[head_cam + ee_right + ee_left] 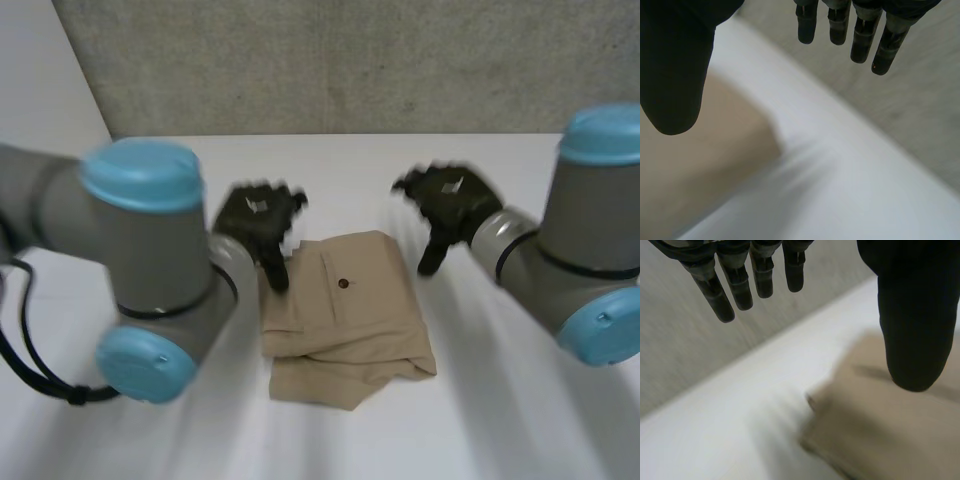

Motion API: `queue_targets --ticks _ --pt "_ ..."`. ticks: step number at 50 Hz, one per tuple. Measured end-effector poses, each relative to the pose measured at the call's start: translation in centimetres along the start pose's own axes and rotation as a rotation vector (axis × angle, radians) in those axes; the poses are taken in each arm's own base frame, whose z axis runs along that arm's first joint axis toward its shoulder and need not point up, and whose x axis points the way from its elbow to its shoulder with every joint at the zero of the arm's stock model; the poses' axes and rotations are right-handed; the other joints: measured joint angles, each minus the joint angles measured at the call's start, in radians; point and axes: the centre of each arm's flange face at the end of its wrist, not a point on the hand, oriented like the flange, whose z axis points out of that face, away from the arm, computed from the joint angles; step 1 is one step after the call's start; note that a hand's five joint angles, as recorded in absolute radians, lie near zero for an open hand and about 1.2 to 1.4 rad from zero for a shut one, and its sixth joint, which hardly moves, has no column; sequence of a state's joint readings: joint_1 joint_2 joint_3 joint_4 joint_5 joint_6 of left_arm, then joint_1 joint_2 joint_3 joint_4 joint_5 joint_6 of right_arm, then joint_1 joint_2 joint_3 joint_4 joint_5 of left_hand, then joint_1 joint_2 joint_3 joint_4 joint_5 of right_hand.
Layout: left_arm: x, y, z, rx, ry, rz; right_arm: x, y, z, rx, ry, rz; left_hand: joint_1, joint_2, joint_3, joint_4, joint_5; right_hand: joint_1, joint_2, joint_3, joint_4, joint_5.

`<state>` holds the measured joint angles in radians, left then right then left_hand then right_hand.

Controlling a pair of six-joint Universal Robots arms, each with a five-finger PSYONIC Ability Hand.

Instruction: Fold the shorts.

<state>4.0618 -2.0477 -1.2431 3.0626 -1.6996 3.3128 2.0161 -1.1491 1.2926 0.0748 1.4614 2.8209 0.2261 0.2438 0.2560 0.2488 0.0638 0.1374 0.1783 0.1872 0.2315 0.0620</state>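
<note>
You have two arms of thick grey cylinders, the left arm [150, 270] and the right arm [590, 220], each joint closed by a rounded light-blue cap [142, 175]. Beyond the caps, the black left hand [255, 215] and black right hand [452, 200] each carry a small pale mark on the back. The fingers [722, 295] are slim and segmented; the thumb [912, 325] is broad and smooth.

The white table [500, 400] is lit brightly by soft, diffuse light. The grey wall [350, 60] is left dimmer. Faint shadows are cast in the folds of the shorts [345, 300].
</note>
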Motion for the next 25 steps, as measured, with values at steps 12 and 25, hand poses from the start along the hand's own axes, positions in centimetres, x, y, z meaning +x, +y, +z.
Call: queue_targets --ticks 12,25 --pt "-10.3 -9.5 -6.1 0.188 -0.266 -0.063 7.0 -9.5 -6.8 0.251 0.417 0.104 -0.01 -0.03 -0.035 -0.033 -0.017 0.0 0.0 0.0 0.0 0.0" --pt "-13.0 -10.7 -8.9 0.152 -0.337 -0.112 8.7 -8.7 -7.7 0.127 0.422 0.11 -0.01 -0.034 -0.037 -0.035 -0.017 0.0 0.0 0.0 0.0 0.0"
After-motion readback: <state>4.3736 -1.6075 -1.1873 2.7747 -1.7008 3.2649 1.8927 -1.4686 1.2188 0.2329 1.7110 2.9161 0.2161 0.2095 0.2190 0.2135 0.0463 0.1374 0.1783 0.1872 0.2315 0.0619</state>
